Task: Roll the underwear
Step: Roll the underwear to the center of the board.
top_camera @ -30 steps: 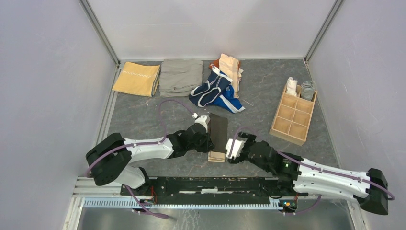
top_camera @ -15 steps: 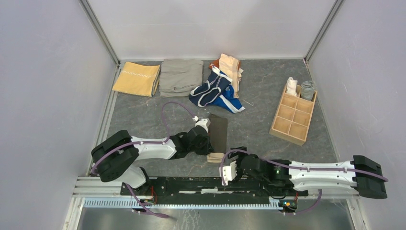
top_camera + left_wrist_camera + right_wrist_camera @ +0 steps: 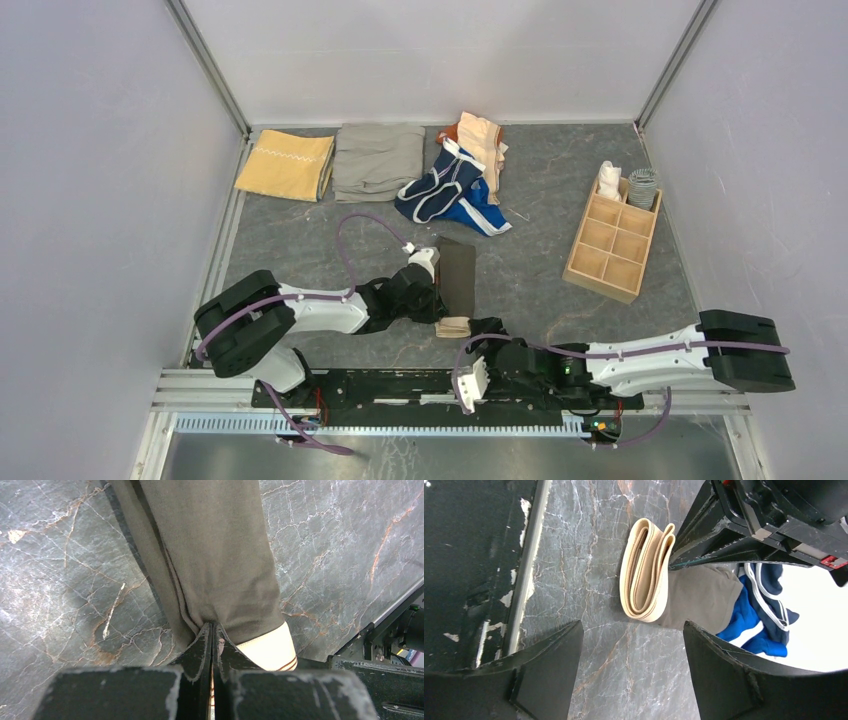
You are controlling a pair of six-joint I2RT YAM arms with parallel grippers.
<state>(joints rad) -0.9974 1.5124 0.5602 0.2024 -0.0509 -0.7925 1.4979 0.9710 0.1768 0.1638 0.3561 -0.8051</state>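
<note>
Left claw (image 3: pixel 212 630) pinching the grey-brown briefs (image 3: pixel 458 275), right claw (image 3: pixel 630 630) hanging open.
The briefs lie folded in a narrow strip mid-table (image 3: pixel 300 240), with the tan waistband (image 3: pixel 644 570) at the near end. My left claw is clamped on their left edge, just beside that waistband. My right claw hovers, jaws wide, at the table's near edge, apart from the waistband.

Robot lab cell: plain walls (image 3: pixel 100 200), aluminium posts (image 3: pixel 207 65), marble-look tabletop (image 3: pixel 300 230), arm-mounting rail (image 3: pixel 400 384).

folded briefs (image 3: pixel 458 278) mid-table | briefs pile (image 3: pixel 455 190) behind | tray (image 3: pixel 600 282) right (rolls (image 3: pixel 643 187) in far cells)
</note>
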